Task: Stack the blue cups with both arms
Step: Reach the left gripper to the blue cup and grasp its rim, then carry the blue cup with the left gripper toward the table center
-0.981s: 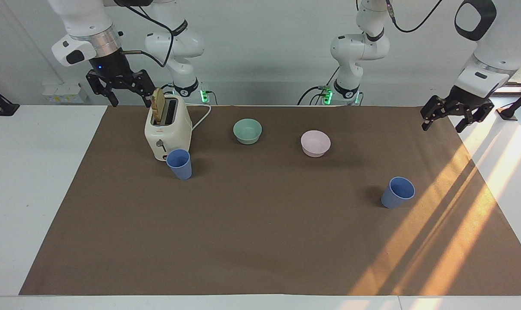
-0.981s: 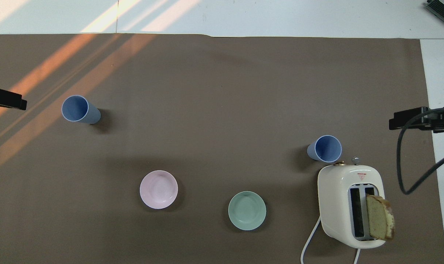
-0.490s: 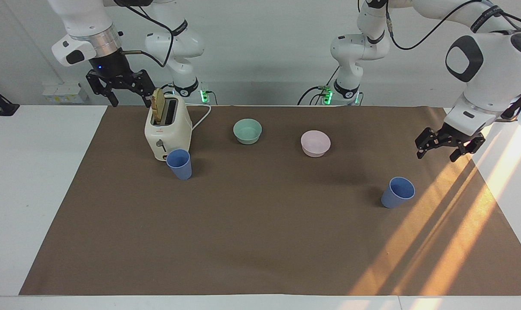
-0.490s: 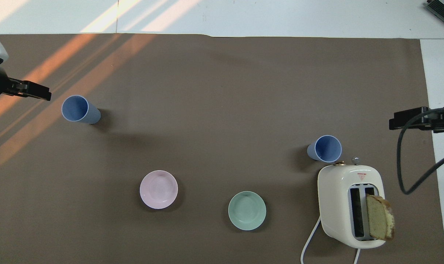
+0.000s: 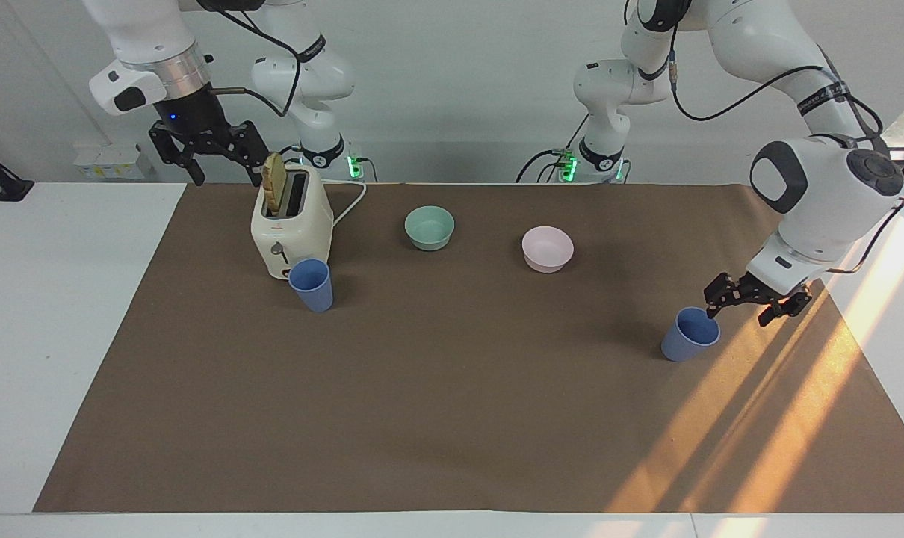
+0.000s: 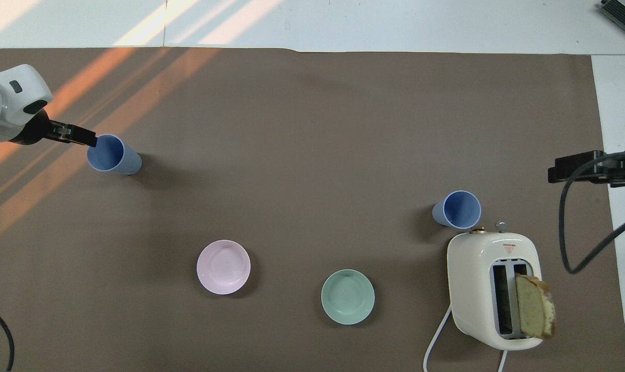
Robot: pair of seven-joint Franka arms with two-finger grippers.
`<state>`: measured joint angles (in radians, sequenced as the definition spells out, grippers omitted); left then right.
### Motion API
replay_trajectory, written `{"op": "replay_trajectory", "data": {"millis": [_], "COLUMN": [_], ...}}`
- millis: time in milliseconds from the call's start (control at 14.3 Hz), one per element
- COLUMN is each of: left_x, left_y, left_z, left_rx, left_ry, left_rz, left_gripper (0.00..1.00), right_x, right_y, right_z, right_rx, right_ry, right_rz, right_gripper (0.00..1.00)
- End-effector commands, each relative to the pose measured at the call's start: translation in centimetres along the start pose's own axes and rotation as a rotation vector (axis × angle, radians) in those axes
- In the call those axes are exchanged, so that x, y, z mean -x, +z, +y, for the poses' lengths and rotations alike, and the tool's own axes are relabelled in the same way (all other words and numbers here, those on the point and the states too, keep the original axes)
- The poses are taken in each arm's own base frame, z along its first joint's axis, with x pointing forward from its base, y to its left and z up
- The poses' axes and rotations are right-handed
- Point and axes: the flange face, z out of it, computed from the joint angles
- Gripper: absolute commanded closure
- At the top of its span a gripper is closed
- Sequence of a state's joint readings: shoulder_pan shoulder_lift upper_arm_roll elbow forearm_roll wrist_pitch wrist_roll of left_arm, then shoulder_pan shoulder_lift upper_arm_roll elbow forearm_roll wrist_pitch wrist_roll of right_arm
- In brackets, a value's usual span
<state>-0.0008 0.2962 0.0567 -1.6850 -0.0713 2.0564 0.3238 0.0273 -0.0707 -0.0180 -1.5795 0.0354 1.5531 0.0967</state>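
Observation:
Two blue cups stand upright on the brown mat. One cup (image 5: 689,335) (image 6: 112,154) is toward the left arm's end. My left gripper (image 5: 738,315) (image 6: 88,139) is beside it, still above the cup's height, open, on the side toward the table's end. One fingertip (image 5: 713,311) is at or just above the cup's rim; I cannot tell whether it touches. The other cup (image 5: 311,285) (image 6: 459,209) stands right beside the toaster, farther from the robots. My right gripper (image 5: 226,176) (image 6: 576,170) waits open and empty, high over the mat's edge beside the toaster.
A cream toaster (image 5: 291,224) (image 6: 493,289) with a bread slice (image 5: 275,181) sticking up stands toward the right arm's end, its cord running toward the robots. A mint-green bowl (image 5: 429,227) (image 6: 347,296) and a pale pink bowl (image 5: 548,249) (image 6: 223,267) sit mid-table, near the robots.
My left arm has come down and in from the table's end until its open gripper was at or just above the cup's rim. The right arm, both cups and the bowls have not moved.

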Motion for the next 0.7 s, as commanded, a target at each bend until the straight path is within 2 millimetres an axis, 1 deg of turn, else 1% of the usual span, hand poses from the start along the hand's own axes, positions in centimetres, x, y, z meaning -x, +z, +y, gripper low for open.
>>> {"op": "replay_trajectory", "data": {"millis": [0, 70, 140, 210, 280, 350, 490, 560, 630], "left_x": [0.5, 0.8, 1.1, 1.7, 2.2, 2.4, 2.7, 2.9, 3.0], "left_y": [2.8, 4.1, 4.8, 5.8, 6.1, 6.5, 6.3, 6.5, 6.5], "left_z": [-0.2, -0.4, -0.3, -0.2, -0.1, 0.2, 0.2, 0.2, 0.3], "left_rx": [0.009, 0.007, 0.005, 0.011, 0.015, 0.022, 0.026, 0.030, 0.034], "left_ry": [0.011, 0.013, 0.015, 0.012, 0.011, 0.010, 0.008, 0.005, 0.008], "left_rz": [0.018, 0.017, 0.017, -0.001, -0.012, -0.021, -0.028, -0.034, -0.048], "left_gripper": [0.00, 0.02, 0.04, 0.10, 0.22, 0.40, 0.83, 1.00, 1.00], "right_x": [0.2, 0.2, 0.2, 0.2, 0.2, 0.2, 0.2, 0.1, 0.2], "right_y": [-0.2, -0.2, -0.2, -0.2, -0.2, -0.2, -0.2, -0.2, -0.2], "right_z": [0.3, 0.2, 0.3, 0.2, 0.2, 0.2, 0.3, 0.3, 0.2], "right_rx": [0.007, 0.007, 0.007, 0.007, 0.007, 0.007, 0.007, 0.006, 0.006], "right_ry": [0.025, 0.023, 0.025, 0.023, 0.023, 0.023, 0.025, 0.025, 0.026], "right_rz": [0.003, 0.003, 0.001, 0.001, 0.003, 0.001, 0.001, 0.009, 0.009], "right_gripper": [0.00, 0.00, 0.00, 0.00, 0.00, 0.00, 0.00, 0.00, 0.00]}}
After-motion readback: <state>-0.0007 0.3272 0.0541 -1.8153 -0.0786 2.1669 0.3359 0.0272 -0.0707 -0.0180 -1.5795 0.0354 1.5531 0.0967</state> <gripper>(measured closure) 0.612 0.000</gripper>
